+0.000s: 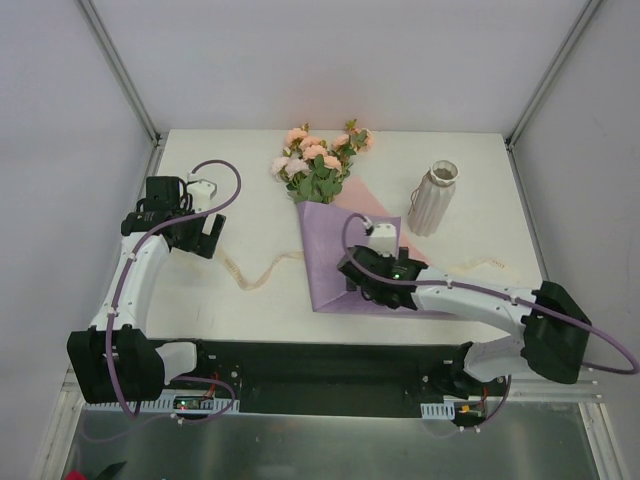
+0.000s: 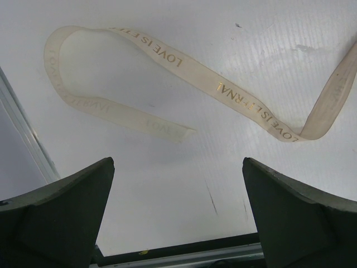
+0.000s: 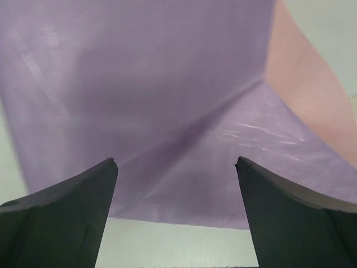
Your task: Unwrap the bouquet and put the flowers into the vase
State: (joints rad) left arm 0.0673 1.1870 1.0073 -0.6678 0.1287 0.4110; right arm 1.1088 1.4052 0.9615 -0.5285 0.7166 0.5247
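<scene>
The paper (image 1: 325, 250) is purple and pink, roses (image 1: 315, 152) peach, ribbon (image 2: 223, 89) cream gold-lettered, vase (image 1: 432, 205) seemingly off-white.

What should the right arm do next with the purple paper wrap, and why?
Probably lower the open right gripper and pinch a fold of the purple paper wrap: the cream ribbon already lies loose, yet paper wraps the peach roses' stems.

Purple paper cone bouquet (image 1: 325, 245) lying flat, off-white ribbed vase (image 1: 433, 198) upright near its right side, not touching.
Purple side up, with a pink inner flap showing at the right edge; peach and pale pink roses with green leaves (image 1: 318, 165) sticking out of the wide end toward the far side; cream printed ribbon (image 1: 262, 272) lying loose at the left, reaching the paper's edge.
</scene>
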